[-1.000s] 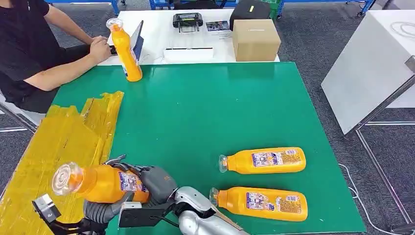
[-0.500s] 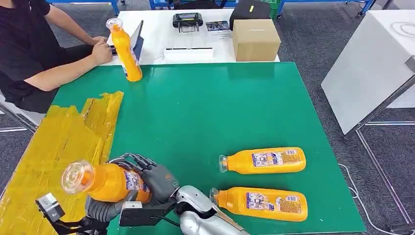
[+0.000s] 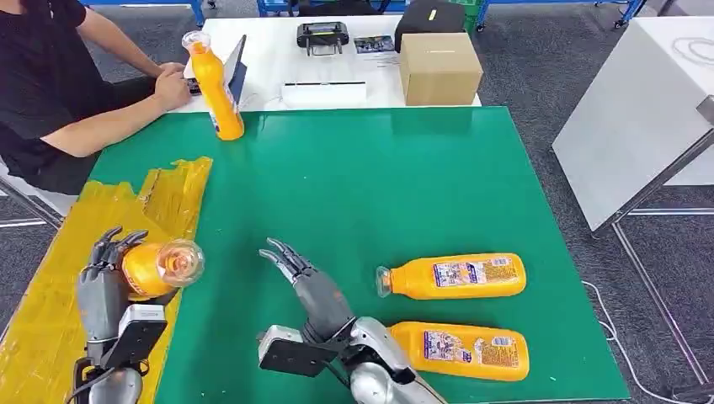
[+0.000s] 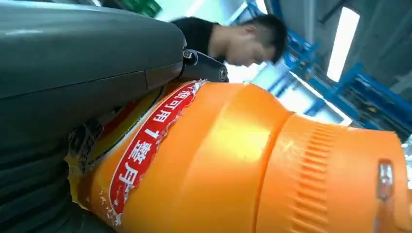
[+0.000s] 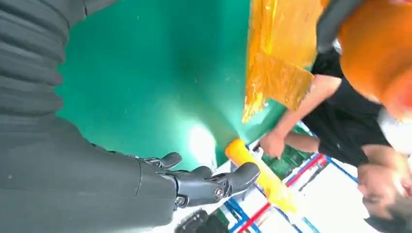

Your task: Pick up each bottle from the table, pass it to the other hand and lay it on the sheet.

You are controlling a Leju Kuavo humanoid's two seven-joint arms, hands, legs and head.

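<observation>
Closest to my camera, on the green table mat [image 3: 354, 185], two orange bottles lie on their sides at my right: the nearer lying bottle [image 3: 450, 349] and, just beyond it, the farther lying bottle [image 3: 455, 276], both with printed labels and caps pointing left. My right hand [image 3: 307, 282] hovers beside them over the mat, released, fingers spread and holding nothing. At my left, my left hand [image 3: 105, 282] grasps the held bottle [image 3: 156, 267] above the crinkled yellow sheet [image 3: 101, 236], which drapes over the table's left edge. That bottle points its clear-tipped cap toward me; my left wrist camera shows a ribbed orange cap and a red-and-white label with a torn edge. Farther back, an upright bottle [image 3: 215, 84] stands at the mat's far-left edge. Behind it a person in a black shirt [image 3: 50, 76] sits at a white table [image 3: 269, 59] bearing a cardboard box [image 3: 439, 67] and a black device [image 3: 322, 35]. Grey carpet surrounds everything.
</observation>
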